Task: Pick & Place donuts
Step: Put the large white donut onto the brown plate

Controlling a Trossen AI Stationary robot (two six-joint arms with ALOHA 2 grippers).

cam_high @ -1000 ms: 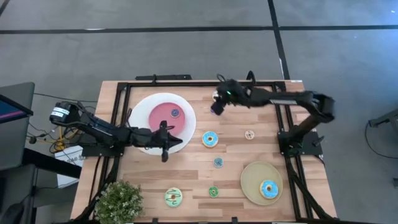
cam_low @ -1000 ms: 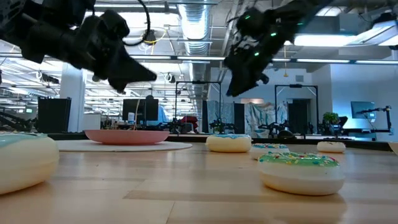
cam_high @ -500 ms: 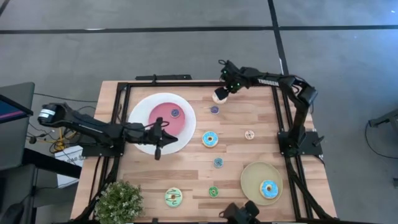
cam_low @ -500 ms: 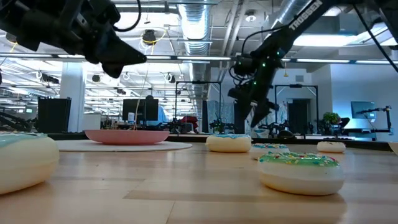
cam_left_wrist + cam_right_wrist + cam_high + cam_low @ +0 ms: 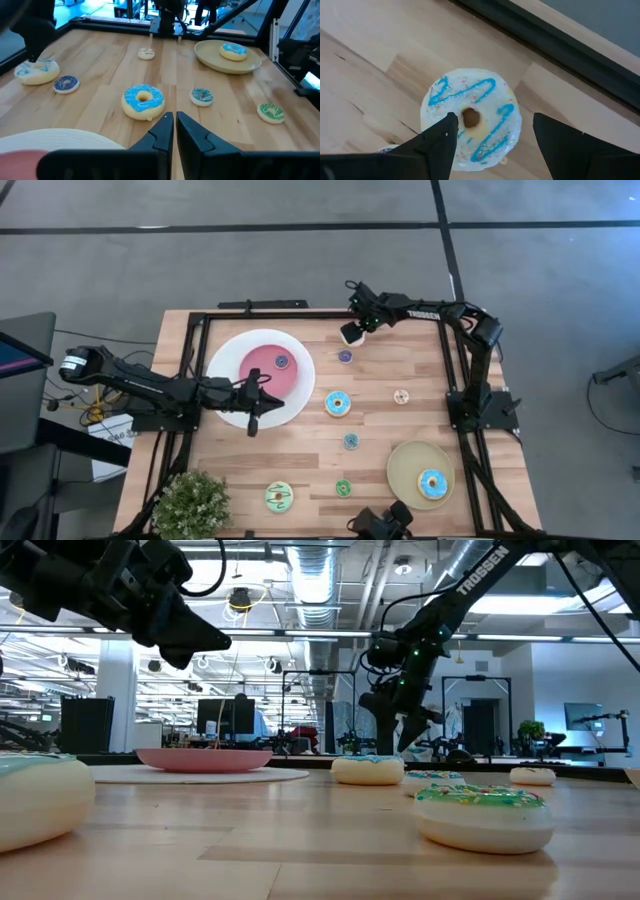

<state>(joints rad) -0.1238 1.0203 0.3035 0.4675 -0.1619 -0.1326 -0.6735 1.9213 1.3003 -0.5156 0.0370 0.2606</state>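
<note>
Two donuts are placed: a small one on your pink plate (image 5: 228, 358), a blue one on the tan plate (image 5: 402, 472). Your right gripper (image 5: 492, 132), fingers spread, hangs over the white blue-striped donut (image 5: 471, 118) at the worktop's far edge. Left gripper (image 5: 174, 129), fingers pressed together, waits by the pink plate; six more lie loose.

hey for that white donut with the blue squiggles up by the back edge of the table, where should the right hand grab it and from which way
Come straight down from above and pinch across the ring, one finger on each outer side. The white donut lies flat on the table, hole up, so its rounded rim is the only grippable part. The right hand is open above it, its fingers either side of the donut.
</note>
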